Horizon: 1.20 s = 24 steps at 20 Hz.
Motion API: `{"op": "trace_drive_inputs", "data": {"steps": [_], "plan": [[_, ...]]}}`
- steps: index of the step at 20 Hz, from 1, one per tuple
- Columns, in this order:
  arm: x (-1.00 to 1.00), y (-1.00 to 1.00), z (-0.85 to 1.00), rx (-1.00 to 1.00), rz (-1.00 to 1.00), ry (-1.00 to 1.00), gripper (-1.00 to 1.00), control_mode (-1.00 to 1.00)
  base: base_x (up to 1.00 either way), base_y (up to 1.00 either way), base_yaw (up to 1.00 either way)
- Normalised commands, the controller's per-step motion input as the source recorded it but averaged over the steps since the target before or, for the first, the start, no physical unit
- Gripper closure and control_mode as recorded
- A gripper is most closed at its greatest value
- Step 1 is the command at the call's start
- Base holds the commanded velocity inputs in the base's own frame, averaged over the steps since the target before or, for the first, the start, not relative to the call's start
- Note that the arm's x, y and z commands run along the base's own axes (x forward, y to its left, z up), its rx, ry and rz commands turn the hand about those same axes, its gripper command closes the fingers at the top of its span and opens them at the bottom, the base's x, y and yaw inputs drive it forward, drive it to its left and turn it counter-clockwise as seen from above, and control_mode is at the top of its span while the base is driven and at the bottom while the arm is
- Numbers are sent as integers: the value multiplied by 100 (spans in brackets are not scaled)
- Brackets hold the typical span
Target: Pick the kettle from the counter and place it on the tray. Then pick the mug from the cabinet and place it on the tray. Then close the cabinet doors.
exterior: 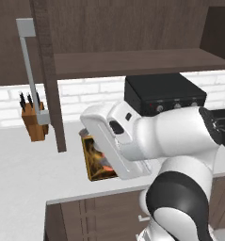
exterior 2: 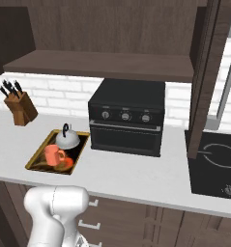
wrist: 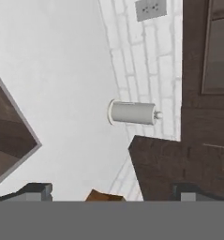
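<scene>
My hand view shows the two finger tips at the bottom corners, so I read the jaws as spread wide with nothing between them. The gripper (wrist: 111,191) faces a paper towel roll (wrist: 132,113) on the tabletop (wrist: 62,70).

In the right base view, at the lower left, the kettle (exterior 2: 67,139) and mug (exterior 2: 53,155) already sit on the tray (exterior 2: 36,160).

Remaining step, in my judgement: close the cabinet doors; the left door (exterior: 50,80) stands open at upper left of the left base view, shelf (exterior 2: 102,65) bare.
</scene>
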Motion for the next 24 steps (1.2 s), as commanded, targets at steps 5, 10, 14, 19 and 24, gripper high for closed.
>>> {"op": "trace_drive_inputs", "data": {"steps": [5, 10, 14, 19, 24], "plan": [[-52, 29, 35, 6, 0, -6, -100, -100, 0, 0, 0], [-56, 7, 36, 1, 0, -3, -100, -100, 0, 0, 0], [-31, 24, 28, 0, 0, 0, -100, -100, 0, 0, 0], [-4, 52, 23, 0, 0, 0, -100, -100, 0, 0, 0], [8, 62, 20, 0, 0, 0, -100, -100, 0, 0, 0]]}}
